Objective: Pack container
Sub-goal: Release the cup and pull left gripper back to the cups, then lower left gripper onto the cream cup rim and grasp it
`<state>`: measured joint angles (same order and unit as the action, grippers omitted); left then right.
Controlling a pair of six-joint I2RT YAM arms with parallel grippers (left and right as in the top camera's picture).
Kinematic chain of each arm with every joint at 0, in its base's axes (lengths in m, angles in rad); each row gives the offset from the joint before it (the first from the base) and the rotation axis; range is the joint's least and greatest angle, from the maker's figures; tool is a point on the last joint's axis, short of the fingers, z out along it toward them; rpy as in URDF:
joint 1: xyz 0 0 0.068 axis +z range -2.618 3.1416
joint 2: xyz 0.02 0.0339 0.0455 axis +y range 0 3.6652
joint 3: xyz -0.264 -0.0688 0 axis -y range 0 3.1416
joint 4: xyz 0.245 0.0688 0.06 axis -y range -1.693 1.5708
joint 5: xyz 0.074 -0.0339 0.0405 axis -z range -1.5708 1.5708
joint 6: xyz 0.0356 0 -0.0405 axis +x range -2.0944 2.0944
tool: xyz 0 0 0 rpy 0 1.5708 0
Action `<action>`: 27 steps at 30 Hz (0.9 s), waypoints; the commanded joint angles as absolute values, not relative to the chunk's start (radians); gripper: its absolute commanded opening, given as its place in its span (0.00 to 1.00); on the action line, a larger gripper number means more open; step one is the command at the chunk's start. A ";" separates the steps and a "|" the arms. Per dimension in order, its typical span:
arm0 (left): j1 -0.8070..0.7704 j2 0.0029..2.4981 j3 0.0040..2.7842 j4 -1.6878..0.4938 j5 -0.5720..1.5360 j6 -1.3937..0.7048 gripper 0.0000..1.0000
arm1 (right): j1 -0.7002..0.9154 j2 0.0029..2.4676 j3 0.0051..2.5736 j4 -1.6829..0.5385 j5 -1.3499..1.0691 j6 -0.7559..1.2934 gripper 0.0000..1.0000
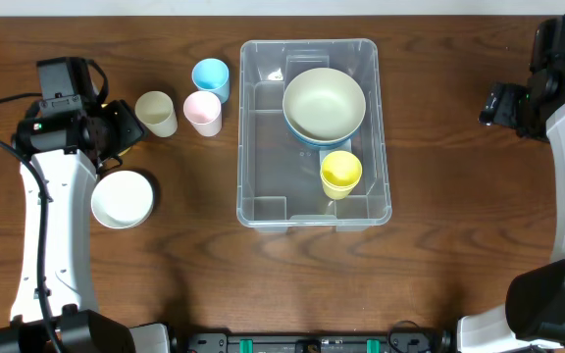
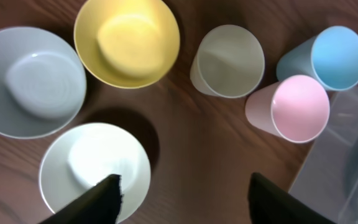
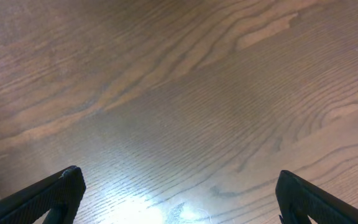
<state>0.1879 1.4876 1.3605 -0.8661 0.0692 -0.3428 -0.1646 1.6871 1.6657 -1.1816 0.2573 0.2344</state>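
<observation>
The clear container (image 1: 263, 157) stands mid-table; its corner (image 2: 347, 155) shows in the left wrist view. It holds a cream bowl (image 1: 324, 103) stacked on a blue one, and a yellow cup (image 1: 340, 174). To its left stand a blue cup (image 1: 210, 78), a pink cup (image 1: 203, 112), a cream cup (image 1: 155, 113) and a white bowl (image 1: 123, 198). My left gripper (image 1: 124, 127) hovers between the cream cup and the white bowl. In the wrist view the left gripper (image 2: 185, 193) is open over bare wood, one finger overlapping the white bowl (image 2: 95, 168). My right gripper (image 3: 179, 186) is open and empty.
The left wrist view also shows a yellow bowl (image 2: 127, 40) and a pale grey bowl (image 2: 30, 81), with the cream cup (image 2: 229, 61), pink cup (image 2: 298, 107) and blue cup (image 2: 337, 57) in a row. The right gripper (image 1: 498, 103) hangs far right of the container over wood.
</observation>
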 commanded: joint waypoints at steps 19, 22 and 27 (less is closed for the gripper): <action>0.189 1.529 1.338 -0.739 0.086 -0.478 0.79 | -0.170 1.671 1.679 -1.182 0.257 0.250 0.99; 0.189 1.576 1.338 -0.711 0.086 -0.522 0.79 | -0.170 1.671 1.679 -1.182 0.257 0.250 0.99; 0.189 1.698 1.338 -0.656 0.086 -0.541 0.79 | -0.170 1.671 1.679 -1.182 0.257 0.250 0.99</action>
